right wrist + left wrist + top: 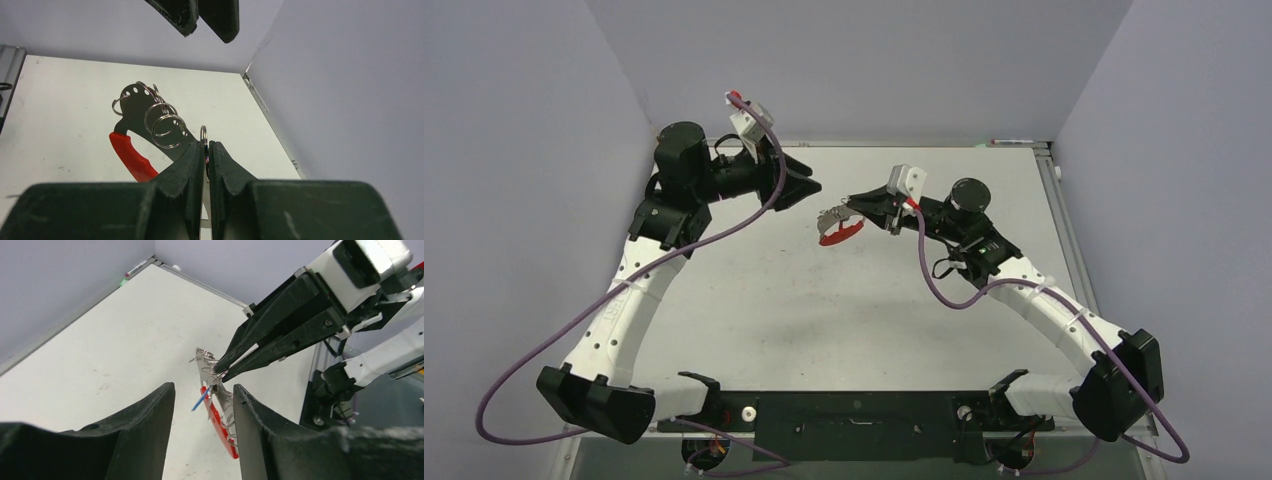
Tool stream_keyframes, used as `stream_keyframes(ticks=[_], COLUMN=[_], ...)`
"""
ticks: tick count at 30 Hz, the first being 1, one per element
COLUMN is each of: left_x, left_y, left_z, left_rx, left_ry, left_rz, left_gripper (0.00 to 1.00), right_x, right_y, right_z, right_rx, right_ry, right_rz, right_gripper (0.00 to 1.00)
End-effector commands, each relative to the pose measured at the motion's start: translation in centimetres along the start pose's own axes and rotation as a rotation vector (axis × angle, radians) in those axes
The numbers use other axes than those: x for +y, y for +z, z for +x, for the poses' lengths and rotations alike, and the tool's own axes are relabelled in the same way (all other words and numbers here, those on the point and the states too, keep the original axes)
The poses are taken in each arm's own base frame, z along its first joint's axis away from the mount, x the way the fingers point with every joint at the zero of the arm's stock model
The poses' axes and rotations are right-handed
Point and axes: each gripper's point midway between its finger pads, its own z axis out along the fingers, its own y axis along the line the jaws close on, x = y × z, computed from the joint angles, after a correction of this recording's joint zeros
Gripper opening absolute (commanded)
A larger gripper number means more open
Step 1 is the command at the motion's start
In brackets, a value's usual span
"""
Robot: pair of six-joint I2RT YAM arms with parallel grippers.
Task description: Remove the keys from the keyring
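Observation:
The keyring hangs above the middle of the table, its red band (842, 236) lowest and a thin metal arc with several silver wire loops (161, 124) above it. My right gripper (852, 201) is shut on one wire loop (204, 141) and holds the keyring off the table. The red band also shows in the right wrist view (131, 156) and the left wrist view (220, 429). A blue-headed key (200, 400) dangles from the loops. Other keys are not clear. My left gripper (202, 392) is open and empty, just left of the keyring (808, 188), with the keyring showing between its fingers.
The white table (864, 320) has a metal rail along its back and right edges (1064, 230), with grey walls close behind. A small pen-like object (1012, 142) lies on the back rail. The two grippers' fingertips are very close together.

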Motion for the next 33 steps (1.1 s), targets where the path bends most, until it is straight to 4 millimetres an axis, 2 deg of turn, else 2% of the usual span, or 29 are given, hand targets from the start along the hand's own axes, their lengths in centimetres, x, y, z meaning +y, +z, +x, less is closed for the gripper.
stream_keyframes(ticks=[1,3,6,9,17,24,28,33], left_x=[0.6,1.2,1.8,1.5,-2.6,-4.5,-4.0,-4.0], left_y=[-1.1,-1.2,-1.1,-0.7,1.6,3.1,3.9,3.9], left_z=[2.7,3.9,5.7,6.9,8.7,9.6,8.0,6.8], left_rx=[0.07,0.087,0.112,0.113,0.098,0.063,-0.023,-0.077], left_ry=[0.211,0.245,0.308,0.335,0.369,0.332,0.292,0.248], left_rz=[0.007,-0.005,0.011,0.068,0.251,0.315,0.268,0.242], left_gripper=[0.43,0.46,0.58,0.66,0.71,0.69,0.58,0.52], right_x=[1.2,1.5,2.5,3.4,4.1,4.0,4.1,4.1], right_y=[-1.2,-1.5,-1.9,-2.3,-2.3,-1.9,-1.7,-1.6], right_z=[-3.6,-4.1,-4.8,-5.2,-5.8,-6.7,-6.9,-6.7], right_rx=[-0.084,-0.097,-0.119,-0.135,-0.147,-0.171,-0.176,-0.172], right_ry=[-0.191,-0.203,-0.237,-0.278,-0.363,-0.389,-0.385,-0.376], right_rz=[-0.091,-0.118,-0.167,-0.215,-0.294,-0.31,-0.321,-0.328], right_gripper=[0.05,0.05,0.05,0.05,0.05,0.05,0.05,0.05])
